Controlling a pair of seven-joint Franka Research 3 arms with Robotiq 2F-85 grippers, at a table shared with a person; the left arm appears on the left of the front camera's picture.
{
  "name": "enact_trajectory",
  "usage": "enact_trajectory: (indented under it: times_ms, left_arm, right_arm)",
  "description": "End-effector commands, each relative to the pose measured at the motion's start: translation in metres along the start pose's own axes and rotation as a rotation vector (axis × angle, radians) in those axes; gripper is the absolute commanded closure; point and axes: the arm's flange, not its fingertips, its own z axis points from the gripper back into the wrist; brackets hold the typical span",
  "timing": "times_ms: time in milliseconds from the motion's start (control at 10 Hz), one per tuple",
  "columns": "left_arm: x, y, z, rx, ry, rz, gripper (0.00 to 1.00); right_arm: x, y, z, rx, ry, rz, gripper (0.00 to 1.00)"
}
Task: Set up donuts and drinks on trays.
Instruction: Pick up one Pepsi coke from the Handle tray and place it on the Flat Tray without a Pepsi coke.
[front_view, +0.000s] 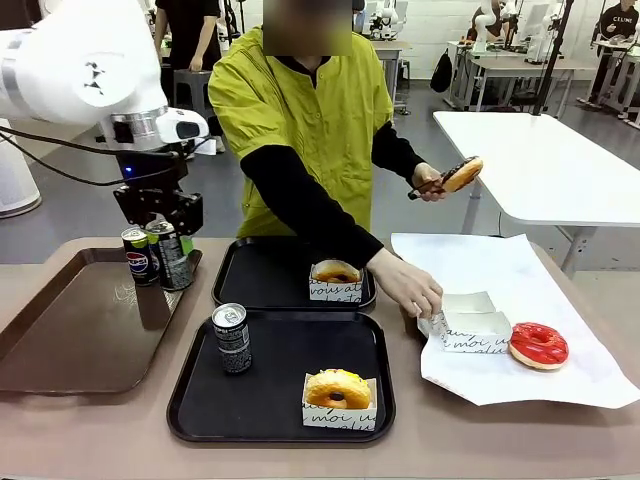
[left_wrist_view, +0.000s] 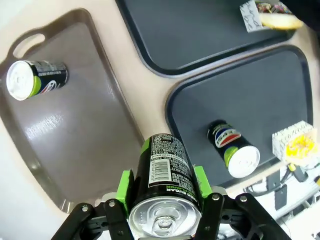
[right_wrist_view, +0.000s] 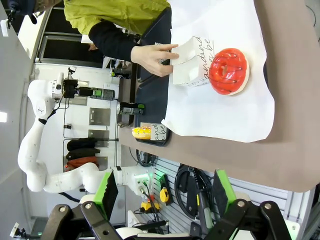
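The brown tray (front_view: 70, 340) at the left of the front view served as your stock of drinks, and the white paper (front_view: 560, 370) at the right as the person's donut station. Between them, the near black tray (front_view: 290, 360) looked complete, with a standing can (front_view: 232, 338) and a boxed yellow donut (front_view: 337, 388). The far black tray (front_view: 265, 275) had only its boxed donut (front_view: 336, 272), so judge it one drink short. Your left gripper (left_wrist_view: 162, 185) gripped the lifted can (left_wrist_view: 162, 160) between its green pads above the brown tray's far right corner, beside a spare can (front_view: 138, 255), likely bound for that far tray. Your right gripper (right_wrist_view: 165, 192) stood wide and empty. The person's hand (front_view: 415, 290) steadied an empty box (front_view: 470, 325), ready for the chocolate donut (front_view: 462, 174) raised at upper right; the red donut (front_view: 539, 344) waited unboxed.
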Motion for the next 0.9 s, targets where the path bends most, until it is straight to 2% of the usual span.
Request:
enact_trajectory:
  times_ms: [0, 100, 300, 500, 600, 800]
  left_arm:
    - [-0.063, 0.048, 0.042, -0.092, 0.072, -0.051, 0.42]
    - [-0.1, 0.066, 0.062, -0.147, 0.119, -0.095, 0.42]
    - [-0.142, 0.077, 0.071, -0.141, 0.124, -0.122, 0.42]
    - [-0.134, 0.074, 0.065, -0.117, 0.138, -0.04, 0.42]
    - [-0.151, 0.081, 0.077, -0.163, 0.144, -0.107, 0.42]
    - [-0.151, 0.081, 0.077, -0.163, 0.144, -0.107, 0.42]
  right_arm:
    - [0.0, 0.0, -0.001, 0.022, -0.01, 0.014, 0.0]
    - [0.0, 0.0, -0.001, 0.022, -0.01, 0.014, 0.0]
    - [0.0, 0.0, -0.001, 0.022, -0.01, 0.014, 0.0]
    - [0.0, 0.0, -0.001, 0.022, -0.01, 0.014, 0.0]
    - [0.0, 0.0, -0.001, 0.022, -0.01, 0.014, 0.0]
    - [0.0, 0.0, -0.001, 0.022, -0.01, 0.014, 0.0]
